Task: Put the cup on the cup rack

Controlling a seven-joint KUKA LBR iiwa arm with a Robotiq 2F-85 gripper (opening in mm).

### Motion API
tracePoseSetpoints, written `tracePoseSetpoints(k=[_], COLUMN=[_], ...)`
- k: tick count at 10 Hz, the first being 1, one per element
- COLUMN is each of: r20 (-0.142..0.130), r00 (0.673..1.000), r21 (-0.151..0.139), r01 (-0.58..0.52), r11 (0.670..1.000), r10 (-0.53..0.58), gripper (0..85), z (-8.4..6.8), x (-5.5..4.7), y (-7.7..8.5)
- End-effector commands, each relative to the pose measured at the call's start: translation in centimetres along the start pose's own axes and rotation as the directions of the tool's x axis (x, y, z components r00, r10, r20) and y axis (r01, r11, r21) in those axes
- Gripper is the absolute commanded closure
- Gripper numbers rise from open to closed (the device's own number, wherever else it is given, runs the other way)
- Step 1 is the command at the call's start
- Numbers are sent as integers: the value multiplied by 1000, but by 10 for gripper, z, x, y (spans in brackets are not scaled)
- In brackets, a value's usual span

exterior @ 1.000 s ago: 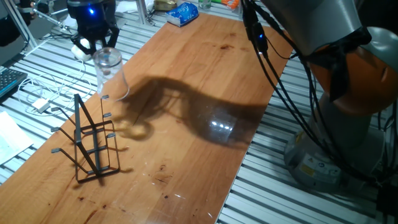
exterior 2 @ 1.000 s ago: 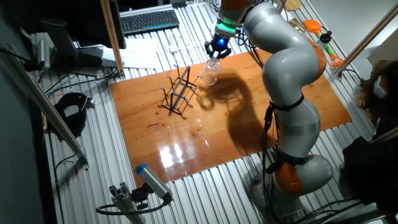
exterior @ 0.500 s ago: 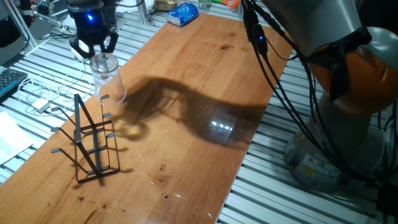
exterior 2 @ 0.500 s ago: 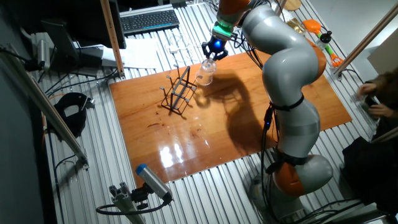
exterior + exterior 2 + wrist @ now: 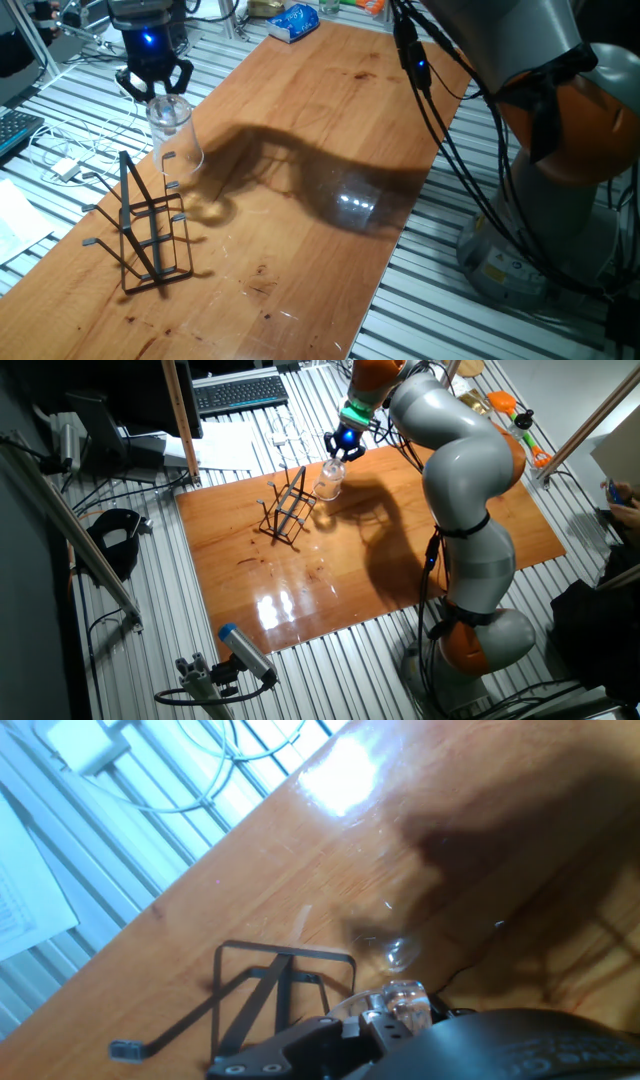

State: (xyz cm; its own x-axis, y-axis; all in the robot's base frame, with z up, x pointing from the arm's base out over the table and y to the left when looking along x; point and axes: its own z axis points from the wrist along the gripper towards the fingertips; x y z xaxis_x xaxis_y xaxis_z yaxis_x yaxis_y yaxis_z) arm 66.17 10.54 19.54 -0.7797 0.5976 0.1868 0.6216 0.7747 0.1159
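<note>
The cup [image 5: 178, 135] is a clear tumbler held upside down and tilted, its open rim low and close to the top peg of the cup rack [image 5: 150, 235]. My gripper [image 5: 155, 92] is shut on the cup's closed end from above. Whether the peg is inside the rim I cannot tell. From the other side, the gripper [image 5: 341, 448] holds the cup [image 5: 329, 480] just right of the black wire rack [image 5: 285, 515]. In the hand view the rack [image 5: 270, 985] stands at the lower left and the glass [image 5: 400, 1000] glints at the bottom edge.
A blue packet [image 5: 293, 22] lies at the table's far end. White cables and an adapter [image 5: 65, 165] lie on the slatted surface left of the table edge, with a paper sheet [image 5: 25, 900] nearby. A keyboard [image 5: 240, 393] sits behind. The arm's base [image 5: 520, 250] stands on the right.
The gripper and the cup have moved down and toward the rack, bringing the cup's rim closer to the top peg. The rack has not moved.
</note>
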Motion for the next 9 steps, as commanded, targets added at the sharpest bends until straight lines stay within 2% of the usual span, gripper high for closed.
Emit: tracePoseSetpoints(k=[1, 3, 5, 6, 7, 9], r20=[4, 13, 14, 9, -11, -61], r00=[1000, 1000, 1000, 1000, 998, 994], r21=[-5, -11, -3, 17, 32, 88], r01=[-1, 1, 8, 28, 56, 96], r11=[1000, 1000, 1000, 999, 998, 992], r10=[1, 0, -8, -28, -55, -91], gripper=[850, 850, 850, 850, 850, 850], z=[3, 5, 3, 3, 3, 3], x=[0, 1, 1, 1, 1, 1], y=[-1, -2, -1, -1, -1, -1])
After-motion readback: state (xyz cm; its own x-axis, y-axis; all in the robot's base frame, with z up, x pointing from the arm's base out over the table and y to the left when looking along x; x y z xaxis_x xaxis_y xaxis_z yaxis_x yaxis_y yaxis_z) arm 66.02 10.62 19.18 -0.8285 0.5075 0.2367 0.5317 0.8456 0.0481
